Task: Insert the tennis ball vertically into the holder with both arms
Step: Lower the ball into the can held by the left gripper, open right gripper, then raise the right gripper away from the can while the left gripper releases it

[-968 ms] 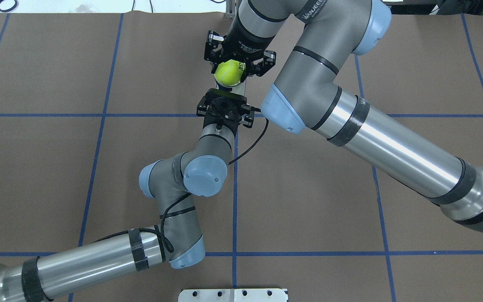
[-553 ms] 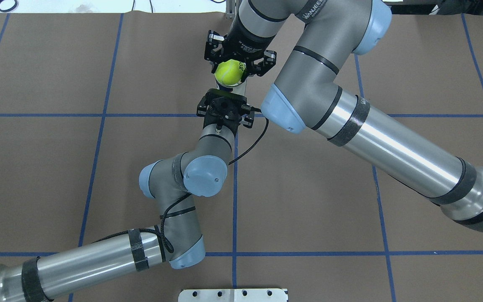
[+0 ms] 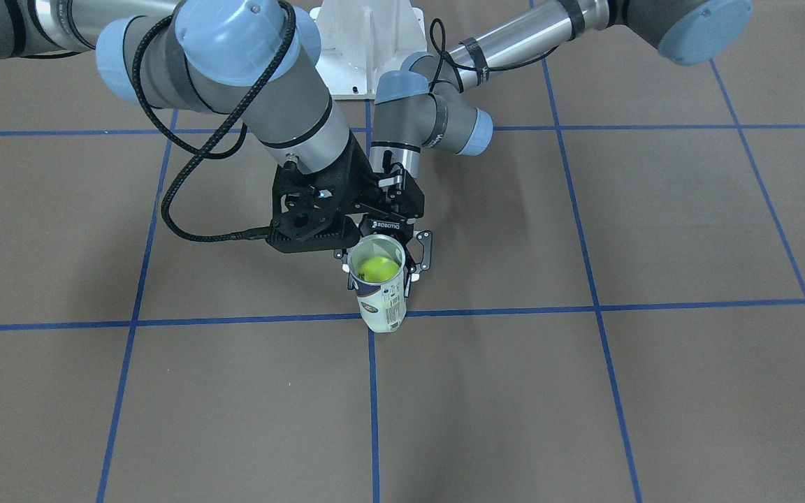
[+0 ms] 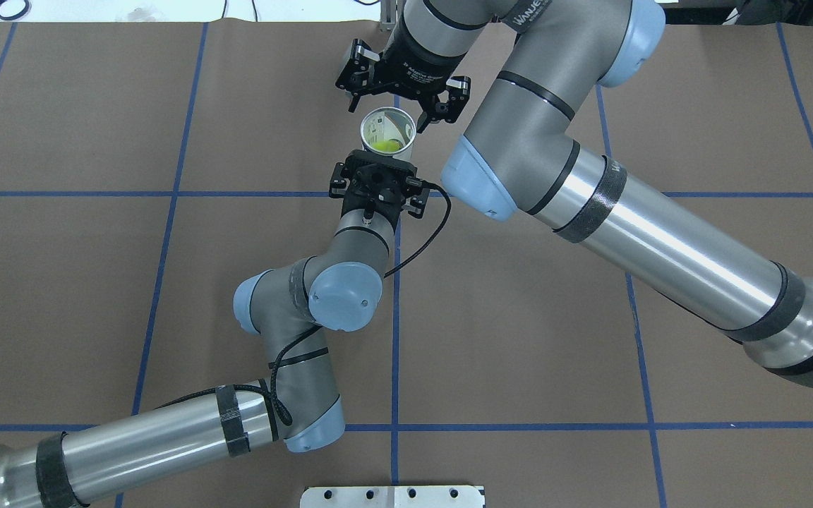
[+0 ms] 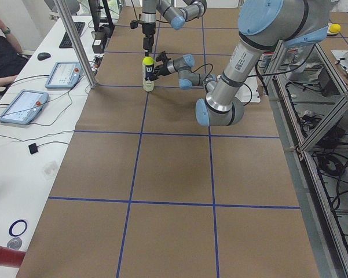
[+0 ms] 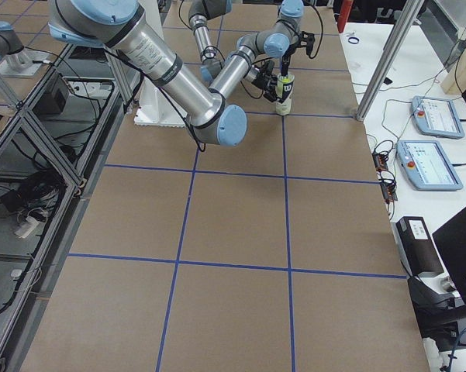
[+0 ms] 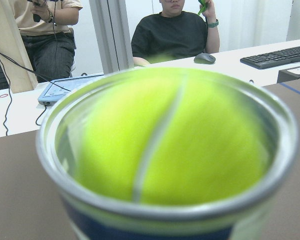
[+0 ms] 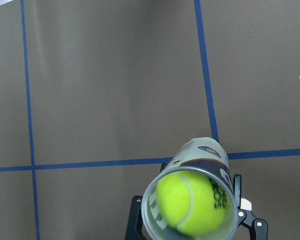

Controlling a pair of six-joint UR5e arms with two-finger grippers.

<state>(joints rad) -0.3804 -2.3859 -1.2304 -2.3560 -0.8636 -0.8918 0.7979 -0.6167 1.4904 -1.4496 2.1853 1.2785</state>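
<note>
Brown paper w/ a blue tape grid covers the table (image 4: 96, 296). Clear plastic cylindrical tennis-ball can (image 3: 381, 307), white and navy label, metal rim, stands upright on it. In the overhead view it's at approx. 12 o'clock from table centre, base right by a grid crossing.

Fuzzy yellow-green tennis ball (image 3: 380, 268) sits inside the can, below the rim in the front and overhead views. Wrist cams show it close to the mouth, so exact depth can't be told.

Black two-finger left gripper (image 3: 383, 258) comes in level from the can's 6 o'clock (overhead). Its fingers (image 3: 422, 251) are opening around the can's upper wall, one each side.

Black two-finger right gripper (image 4: 398, 111) hangs above and just past the can at its 12 o'clock, pointing down. Its fingers (image 4: 445, 106) are spread wide, holding nothing, clear of rim and ball.

Beyond the table's far edge, left wrist cam shows a white bench w/ a dark keyboard (image 7: 277, 55) and two seated people (image 7: 172, 35).
</note>
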